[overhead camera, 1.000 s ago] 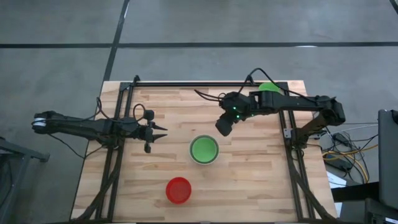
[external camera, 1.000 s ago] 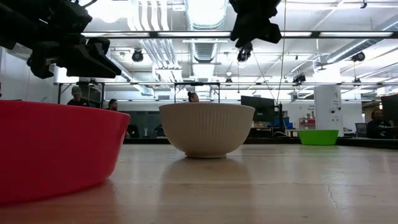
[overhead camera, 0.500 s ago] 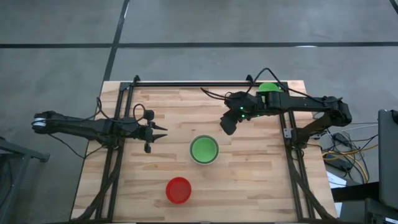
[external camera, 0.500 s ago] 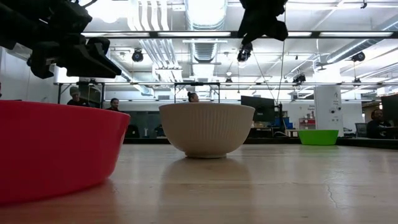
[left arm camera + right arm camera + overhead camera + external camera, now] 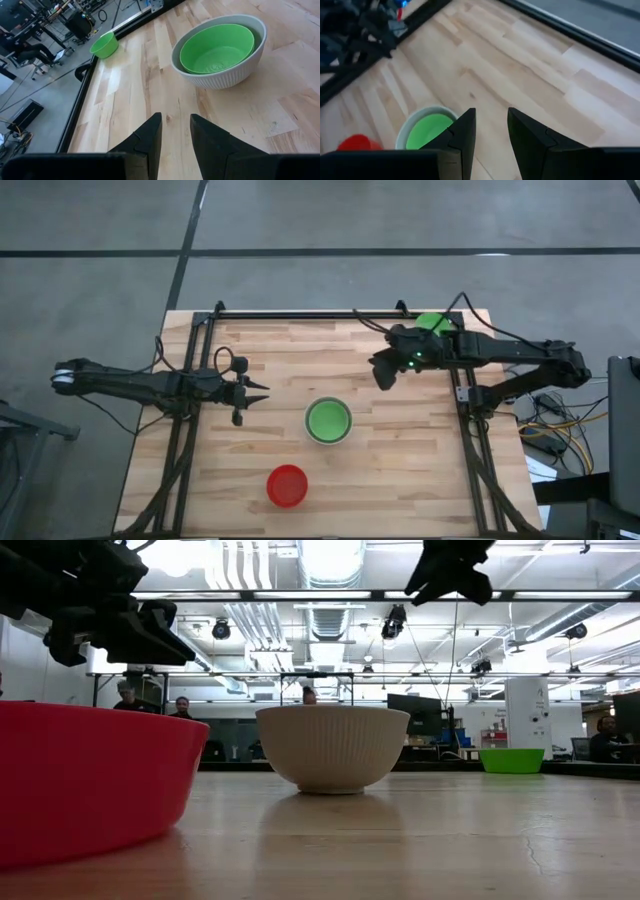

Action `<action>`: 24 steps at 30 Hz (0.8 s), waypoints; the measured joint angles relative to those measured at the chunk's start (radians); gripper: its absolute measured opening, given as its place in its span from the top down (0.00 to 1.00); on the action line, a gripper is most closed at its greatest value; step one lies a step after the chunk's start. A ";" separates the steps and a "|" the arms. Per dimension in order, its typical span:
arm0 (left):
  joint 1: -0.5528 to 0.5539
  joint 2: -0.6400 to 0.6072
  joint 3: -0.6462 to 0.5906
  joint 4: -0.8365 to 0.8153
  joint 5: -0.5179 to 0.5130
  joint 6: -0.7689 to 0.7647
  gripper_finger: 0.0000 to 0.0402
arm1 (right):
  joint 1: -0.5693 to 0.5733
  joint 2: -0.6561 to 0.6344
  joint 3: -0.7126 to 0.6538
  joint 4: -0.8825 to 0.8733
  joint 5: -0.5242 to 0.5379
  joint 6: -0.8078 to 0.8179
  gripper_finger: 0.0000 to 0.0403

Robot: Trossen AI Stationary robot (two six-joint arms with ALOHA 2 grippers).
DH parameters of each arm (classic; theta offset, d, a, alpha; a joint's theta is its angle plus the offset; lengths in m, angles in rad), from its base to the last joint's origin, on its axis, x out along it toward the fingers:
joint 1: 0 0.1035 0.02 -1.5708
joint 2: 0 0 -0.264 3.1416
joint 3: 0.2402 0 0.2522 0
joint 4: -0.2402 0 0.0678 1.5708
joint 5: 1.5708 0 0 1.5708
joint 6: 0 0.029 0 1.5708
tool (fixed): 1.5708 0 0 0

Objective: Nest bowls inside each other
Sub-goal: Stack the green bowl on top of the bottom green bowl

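Both claws narrow, empty — right claw (image 5: 381,374) above bare table (image 5: 400,470), lone green bowl (image 5: 434,321) behind.

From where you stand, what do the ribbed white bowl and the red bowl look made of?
The white bowl looks like matte plastic, possibly ceramic: fine vertical ribs, an even off-white, no gloss. The red bowl looks like smooth plastic: one saturated colour, a thin rim, a soft sheen. Neither can be settled by look alone.
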 joint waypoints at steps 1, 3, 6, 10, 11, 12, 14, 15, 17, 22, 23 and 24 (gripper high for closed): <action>0.000 0.000 0.000 0.000 0.000 0.000 0.73 | 0.000 -0.016 -0.019 0.008 0.015 0.009 0.73; 0.000 0.000 0.000 0.000 0.000 0.000 0.73 | -0.001 -0.047 -0.054 0.027 0.044 0.040 0.73; 0.000 0.000 0.000 0.000 0.000 0.000 0.73 | -0.018 -0.088 -0.099 0.035 0.071 0.093 0.73; 0.000 0.000 0.000 0.000 0.000 0.000 0.73 | -0.057 -0.123 -0.137 0.040 0.074 0.150 0.73; 0.000 0.000 0.000 0.000 0.000 0.000 0.73 | -0.067 -0.128 -0.144 0.041 0.075 0.158 0.73; 0.000 0.000 0.000 0.000 0.000 0.000 0.73 | -0.078 -0.130 -0.148 0.039 0.075 0.161 0.73; 0.000 0.000 0.000 0.000 0.000 0.000 0.73 | -0.098 -0.131 -0.154 0.039 0.076 0.163 0.73; 0.000 0.000 0.000 0.000 0.000 0.000 0.73 | -0.110 -0.131 -0.156 0.039 0.076 0.165 0.73; 0.000 0.000 0.000 0.000 0.000 0.000 0.73 | -0.138 -0.129 -0.156 0.037 0.076 0.181 0.73; 0.000 0.000 0.000 0.000 0.000 0.000 0.73 | -0.227 -0.122 -0.156 -0.015 0.069 0.254 0.73; 0.000 0.000 0.000 0.000 0.000 0.000 0.73 | -0.244 -0.121 -0.156 -0.031 0.067 0.272 0.73; 0.000 0.000 0.000 0.000 0.000 0.000 0.73 | -0.263 -0.119 -0.156 -0.052 0.063 0.288 0.73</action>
